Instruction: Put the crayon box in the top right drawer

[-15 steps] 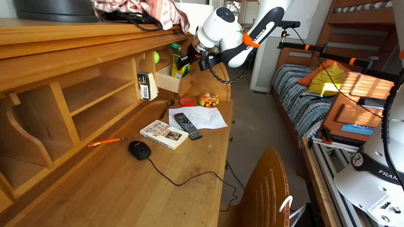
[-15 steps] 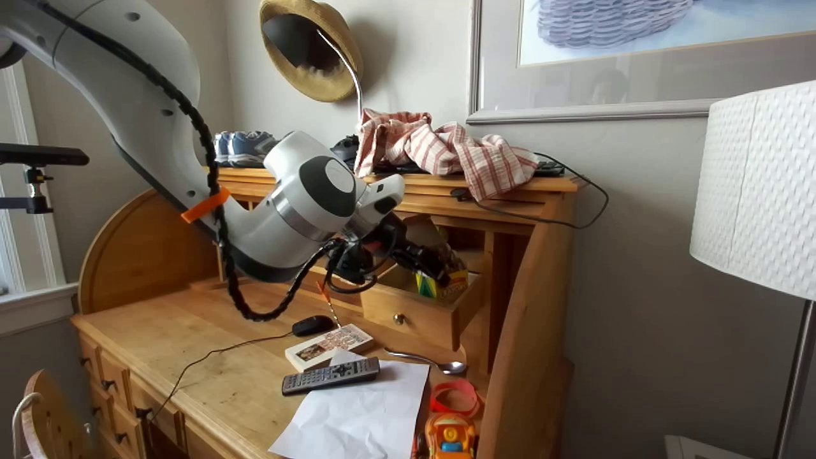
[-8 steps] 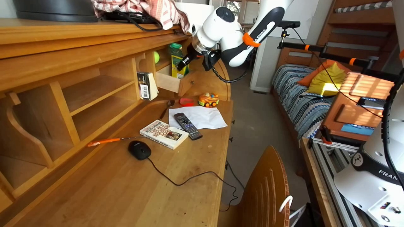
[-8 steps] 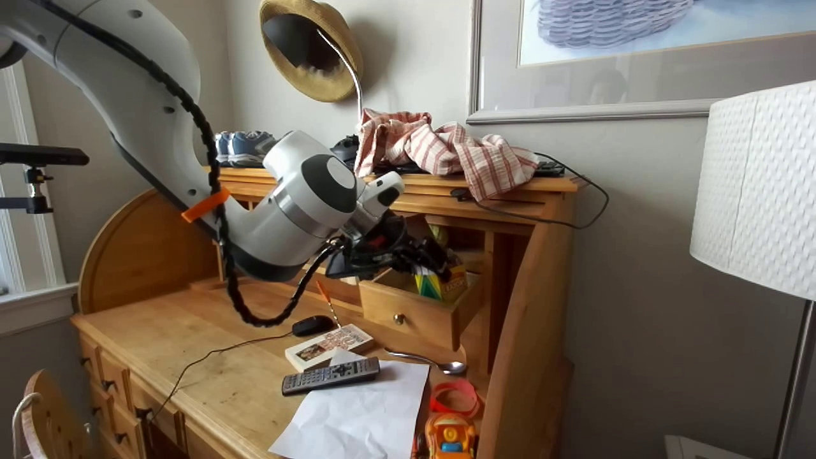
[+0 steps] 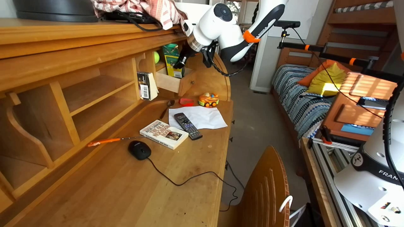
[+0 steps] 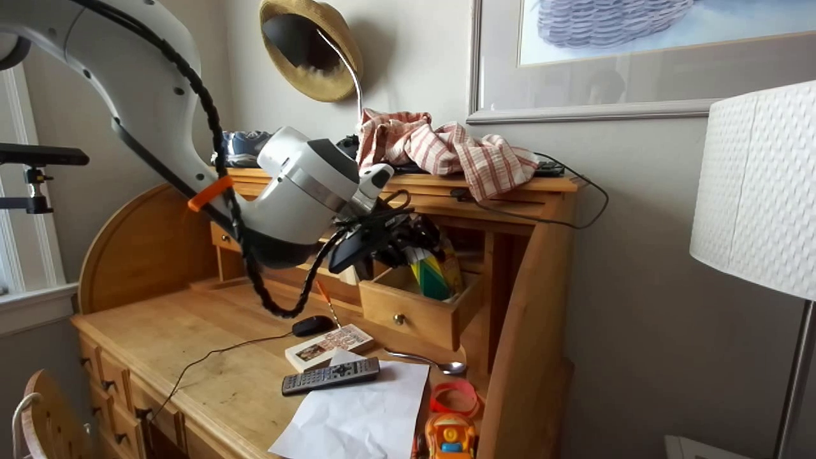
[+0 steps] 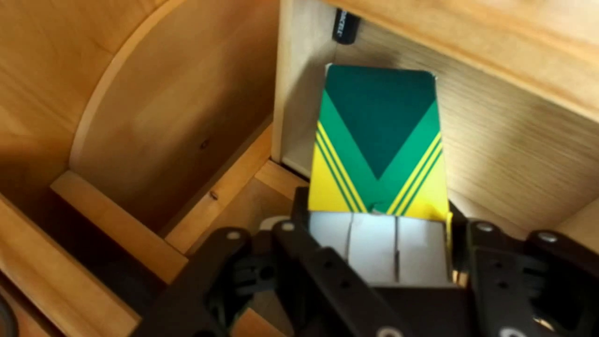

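Note:
The crayon box is green and yellow. In the wrist view the box sits between the two fingers of my gripper, which press its sides; three pale panels show at its near end. In both exterior views the box leans, with its lower end inside the open top right drawer. My gripper is at its upper part and covers some of it. The drawer's bare floor shows in the wrist view; the far contact point is hidden.
A small black object lies in the drawer. A tennis ball and an upright book are in nearby cubbies. On the desk lie paper, a remote, a spoon and a toy car.
My gripper has moved back toward the shelves and its wrist has turned. The crayon box has shifted the same way and now tilts more. The drawer has not moved.

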